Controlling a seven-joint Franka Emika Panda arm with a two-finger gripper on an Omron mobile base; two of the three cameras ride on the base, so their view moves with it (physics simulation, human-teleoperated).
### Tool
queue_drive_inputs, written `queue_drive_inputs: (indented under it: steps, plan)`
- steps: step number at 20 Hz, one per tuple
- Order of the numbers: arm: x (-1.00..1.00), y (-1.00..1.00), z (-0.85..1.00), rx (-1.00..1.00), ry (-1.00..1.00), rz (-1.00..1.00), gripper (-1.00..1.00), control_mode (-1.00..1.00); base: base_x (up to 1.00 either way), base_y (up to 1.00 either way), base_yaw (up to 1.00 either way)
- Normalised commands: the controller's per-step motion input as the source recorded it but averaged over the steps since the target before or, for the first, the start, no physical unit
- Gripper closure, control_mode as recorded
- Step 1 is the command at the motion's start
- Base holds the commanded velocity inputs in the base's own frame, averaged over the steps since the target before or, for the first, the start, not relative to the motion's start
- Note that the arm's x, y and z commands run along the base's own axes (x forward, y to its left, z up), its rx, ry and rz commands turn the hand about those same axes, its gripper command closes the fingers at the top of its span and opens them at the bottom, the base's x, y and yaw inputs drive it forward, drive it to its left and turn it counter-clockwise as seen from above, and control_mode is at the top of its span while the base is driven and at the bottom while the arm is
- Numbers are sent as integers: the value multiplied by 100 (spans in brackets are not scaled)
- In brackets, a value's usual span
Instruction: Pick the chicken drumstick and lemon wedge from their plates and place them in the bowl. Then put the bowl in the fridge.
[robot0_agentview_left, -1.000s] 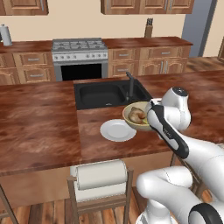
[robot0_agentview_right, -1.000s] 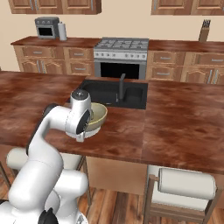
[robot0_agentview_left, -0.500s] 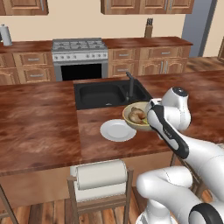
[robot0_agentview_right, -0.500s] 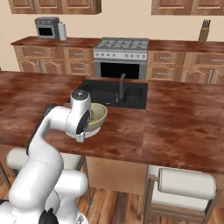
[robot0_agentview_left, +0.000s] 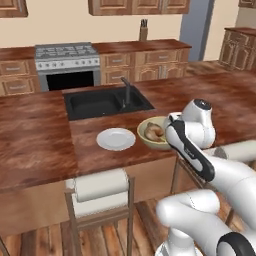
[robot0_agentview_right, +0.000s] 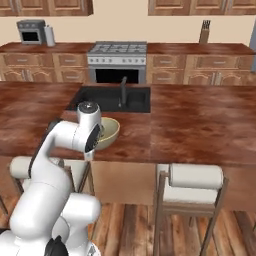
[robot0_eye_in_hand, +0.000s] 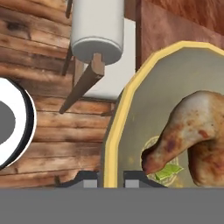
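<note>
Both items loaded: chicken drumstick and lemon wedge sit in the bowl, centre-right of the hand view. My fingers straddle its near rim at bottom centre, clamped on it. Bowl's at the tabletop edge beside an empty plate. Left: carry it to the fridge.

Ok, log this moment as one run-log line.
stage: bowl carry | end effector: shut on bowl rim | chicken drumstick, lemon wedge: in bowl | plate: bare
</note>
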Motion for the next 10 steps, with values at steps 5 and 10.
queue_drive_inputs:
  steps: [5, 10]
  plan:
    - [0, 0, 0, 0, 0, 0, 100, 100, 3, -6, -75]
    - [0, 0, 0, 0, 0, 0, 100, 100, 5, 0, -84]
